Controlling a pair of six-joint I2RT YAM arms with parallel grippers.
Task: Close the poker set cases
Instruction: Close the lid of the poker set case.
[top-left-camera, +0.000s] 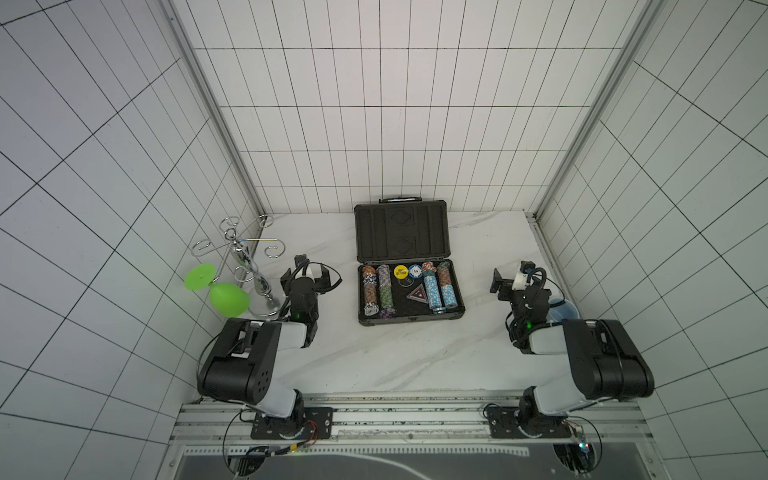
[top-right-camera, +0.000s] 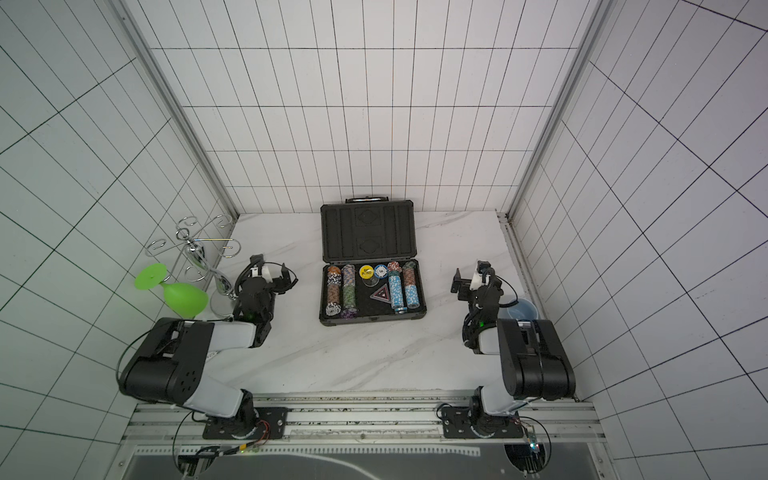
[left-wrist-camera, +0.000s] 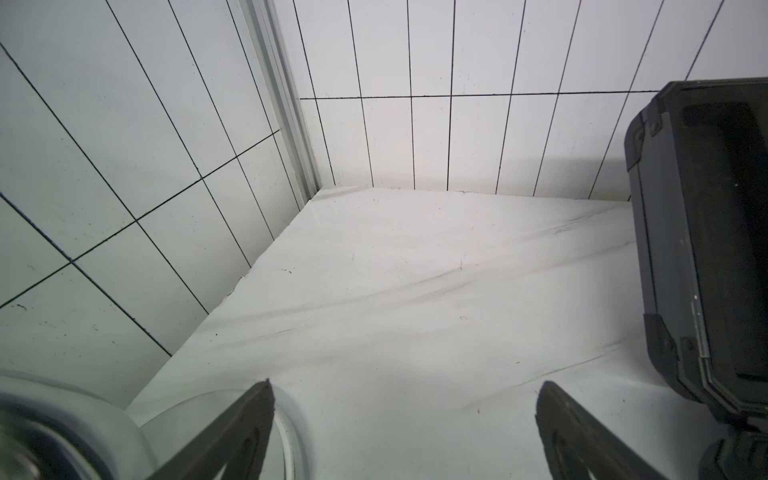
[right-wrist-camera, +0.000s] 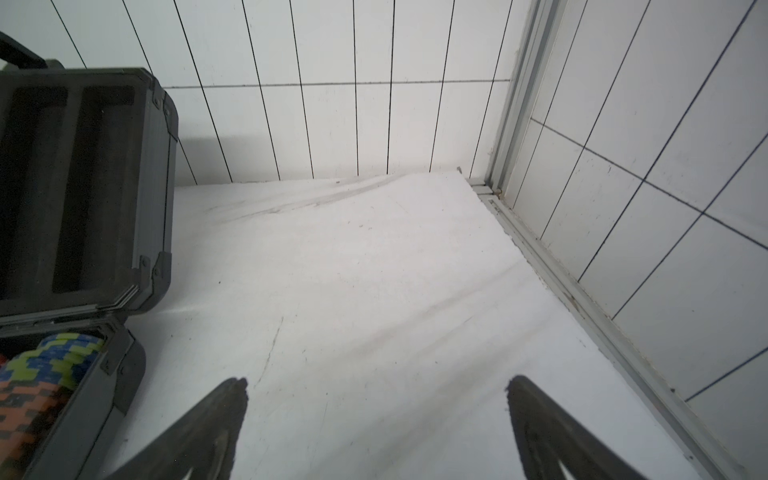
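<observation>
So: black hard-shell poker case (top-left-camera: 411, 321) open on white marbled tabletop (top-left-camera: 415, 365), lid (top-left-camera: 401, 230) raised along far side; left hand (top-left-camera: 312, 269) and right hand (top-left-camera: 512, 272) both released, empty, flanking its short ends, about equally near.

Wide-spread left claw (left-wrist-camera: 405, 388) above tabletop (left-wrist-camera: 415, 291), near poker set case (left-wrist-camera: 673, 249)

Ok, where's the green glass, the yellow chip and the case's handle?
green glass (top-left-camera: 229, 299): a top view, on its bowl.
yellow chip (top-left-camera: 400, 272): a top view, on its face.
handle (top-left-camera: 400, 200): a top view, on its middle.
</observation>
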